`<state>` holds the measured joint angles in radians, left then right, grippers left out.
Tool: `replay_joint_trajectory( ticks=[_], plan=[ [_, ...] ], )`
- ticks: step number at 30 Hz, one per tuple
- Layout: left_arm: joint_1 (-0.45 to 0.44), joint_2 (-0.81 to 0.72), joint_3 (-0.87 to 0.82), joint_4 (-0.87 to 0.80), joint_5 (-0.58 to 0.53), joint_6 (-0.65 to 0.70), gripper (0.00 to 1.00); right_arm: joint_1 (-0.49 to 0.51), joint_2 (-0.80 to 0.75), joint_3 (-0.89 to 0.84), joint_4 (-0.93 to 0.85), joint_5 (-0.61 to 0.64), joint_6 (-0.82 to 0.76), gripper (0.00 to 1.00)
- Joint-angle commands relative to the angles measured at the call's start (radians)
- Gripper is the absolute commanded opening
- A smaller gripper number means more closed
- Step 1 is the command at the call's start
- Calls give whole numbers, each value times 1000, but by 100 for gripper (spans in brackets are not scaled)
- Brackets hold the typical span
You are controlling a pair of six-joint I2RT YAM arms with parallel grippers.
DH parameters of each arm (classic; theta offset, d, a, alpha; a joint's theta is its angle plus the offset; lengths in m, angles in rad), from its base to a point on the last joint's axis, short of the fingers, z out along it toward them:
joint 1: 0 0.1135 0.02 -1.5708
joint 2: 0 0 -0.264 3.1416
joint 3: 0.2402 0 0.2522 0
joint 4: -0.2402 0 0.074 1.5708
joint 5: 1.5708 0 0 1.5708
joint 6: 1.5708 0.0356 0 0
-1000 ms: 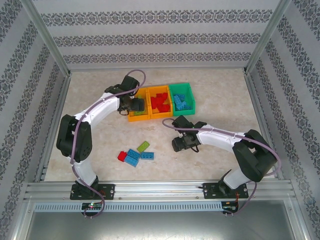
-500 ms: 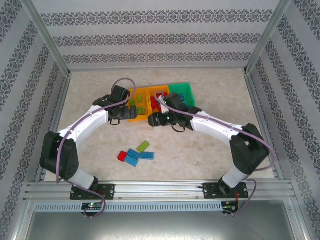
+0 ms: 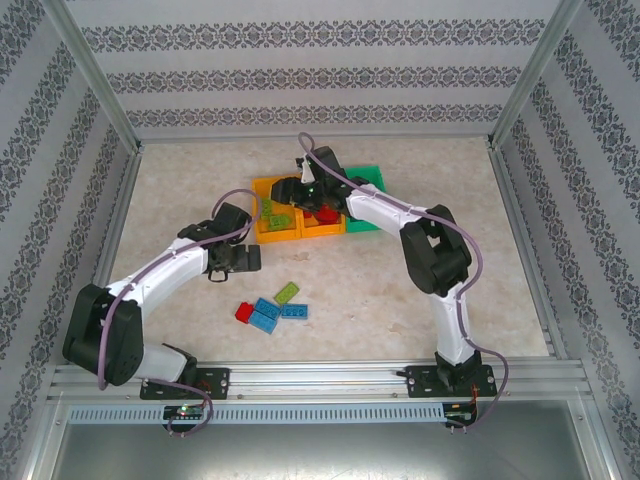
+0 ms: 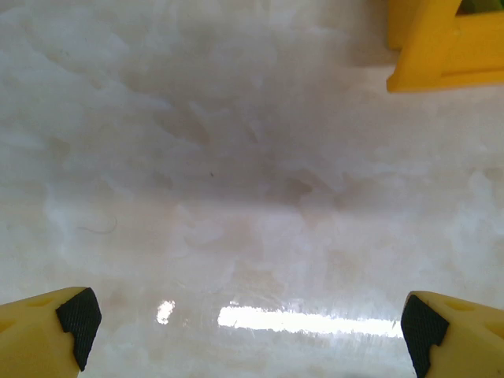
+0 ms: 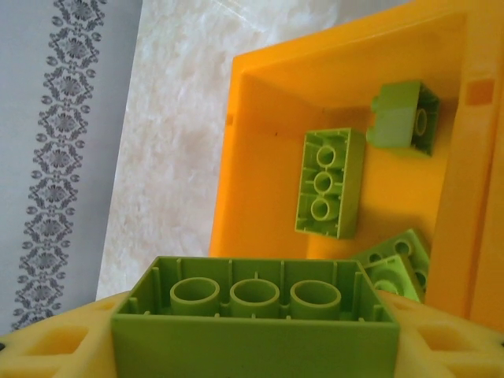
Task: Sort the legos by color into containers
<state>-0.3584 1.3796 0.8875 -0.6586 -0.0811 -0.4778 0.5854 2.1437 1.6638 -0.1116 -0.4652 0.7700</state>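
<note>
My right gripper is shut on a lime green lego, held underside up over the left orange-yellow container. Lime legos lie in that bin: one, a smaller one and two at the edge. From above, the right gripper hangs over this container, beside the middle orange one with red legos and the green container. My left gripper is open above bare table; its pads stand wide apart.
Loose legos lie on the table in front: a red one, three blue ones and a lime one. A corner of the orange-yellow bin shows at the left wrist view's upper right. Patterned walls enclose the table.
My right arm swung from mid-table to over the left orange-yellow bin with the lime lego. My left arm drew back from that bin toward the front left.
</note>
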Motion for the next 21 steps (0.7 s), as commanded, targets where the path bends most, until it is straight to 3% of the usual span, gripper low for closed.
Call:
replay_joint_trajectory(
  ticks=[1, 9, 21],
  plan=[
    [-10, -35, -21, -37, 29, -26, 100, -4, 43, 83, -28, -15, 53, 55],
    [-59, -109, -129, -77, 90, -124, 100, -5, 74, 121, -42, -41, 48, 73],
    [-205, -233, -234, -90, 85, -243, 95, -19, 60, 126, -42, -55, 35, 80]
  ],
)
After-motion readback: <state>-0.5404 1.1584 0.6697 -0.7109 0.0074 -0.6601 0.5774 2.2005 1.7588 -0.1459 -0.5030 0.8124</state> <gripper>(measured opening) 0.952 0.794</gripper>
